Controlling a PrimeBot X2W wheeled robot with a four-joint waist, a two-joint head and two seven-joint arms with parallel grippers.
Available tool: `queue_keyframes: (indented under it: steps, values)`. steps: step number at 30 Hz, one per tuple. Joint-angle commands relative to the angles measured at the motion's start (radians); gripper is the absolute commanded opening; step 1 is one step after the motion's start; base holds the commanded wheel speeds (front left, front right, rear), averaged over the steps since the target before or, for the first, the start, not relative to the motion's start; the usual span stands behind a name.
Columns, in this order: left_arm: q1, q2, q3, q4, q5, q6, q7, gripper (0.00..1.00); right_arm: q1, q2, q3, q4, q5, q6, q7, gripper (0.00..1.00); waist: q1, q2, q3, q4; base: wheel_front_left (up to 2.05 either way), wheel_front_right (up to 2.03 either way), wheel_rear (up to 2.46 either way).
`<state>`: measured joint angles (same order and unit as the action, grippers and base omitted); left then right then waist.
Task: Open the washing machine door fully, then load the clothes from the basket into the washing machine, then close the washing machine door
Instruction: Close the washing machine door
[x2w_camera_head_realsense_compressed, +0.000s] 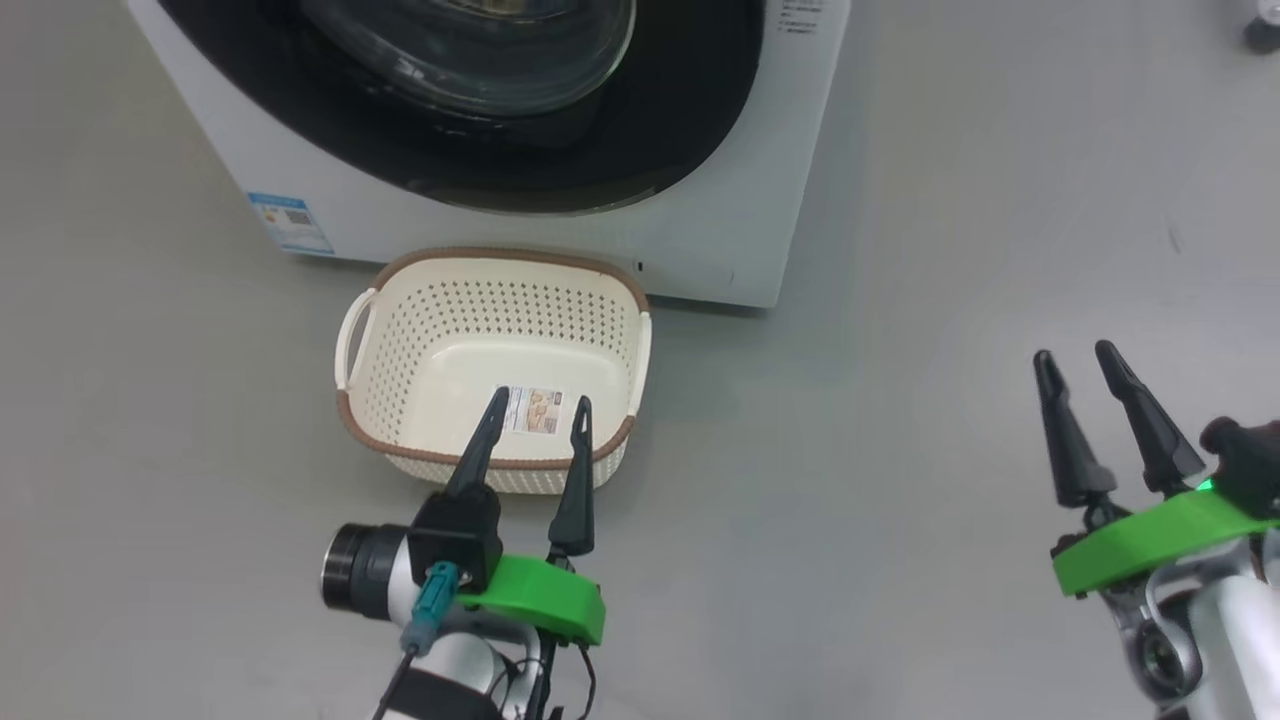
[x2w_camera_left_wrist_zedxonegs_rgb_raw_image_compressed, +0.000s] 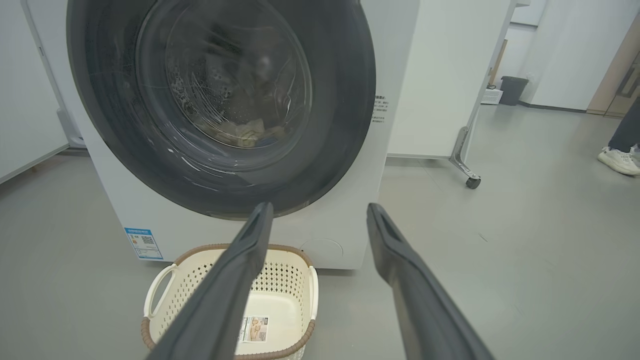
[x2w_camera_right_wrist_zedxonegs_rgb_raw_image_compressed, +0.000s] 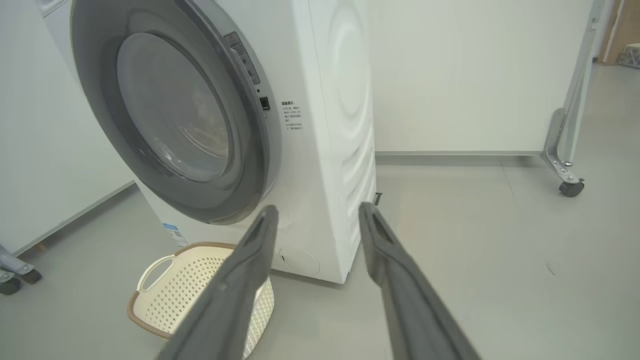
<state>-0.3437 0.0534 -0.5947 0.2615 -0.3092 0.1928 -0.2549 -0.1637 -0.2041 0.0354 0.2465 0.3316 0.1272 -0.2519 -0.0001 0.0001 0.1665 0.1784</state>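
The white washing machine stands ahead with its black-rimmed washing machine door slightly ajar. Through the glass, cream clothes lie low in the drum. On the floor just in front sits the basket, with only a paper label on its base. My left gripper hangs open over the basket's near edge, holding nothing, and points at the door's lower rim in the left wrist view. My right gripper is open over bare floor far to the right, aimed at the machine's front right corner.
A white partition on castors stands right of the machine, with a dark bin behind it. A person's shoe is at the far right. Another castor sits left of the basket. Grey floor lies open to the right.
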Motion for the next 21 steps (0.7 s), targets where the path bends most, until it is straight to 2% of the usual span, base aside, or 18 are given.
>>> queue_keyframes:
  steps: [1,8,18,21]
  values:
    - [-0.005,0.018,0.041,-0.024,0.003,-0.001,-0.007,1.0,0.0,0.003,0.008,-0.045,-0.011,0.003,-0.002,1.0,0.0001,-0.0001,-0.041,-0.046,0.0,0.0,0.0]
    - [0.039,0.054,0.085,-0.008,-0.005,-0.006,-0.007,1.0,0.091,0.082,-0.021,-0.108,-0.045,0.003,0.015,1.0,0.0001,-0.0001,-0.097,-0.126,0.0,0.0,0.0]
    - [0.162,0.114,0.158,-0.045,-0.028,0.028,-0.007,1.0,0.234,0.13,-0.067,-0.212,-0.126,0.003,0.058,1.0,0.0001,-0.0001,-0.172,-0.221,0.0,0.0,0.0]
    - [0.186,0.119,0.163,-0.063,-0.031,0.035,-0.007,1.0,0.273,0.138,-0.084,-0.254,-0.146,0.003,0.071,1.0,0.0001,-0.0001,-0.177,-0.227,0.0,0.0,0.0]
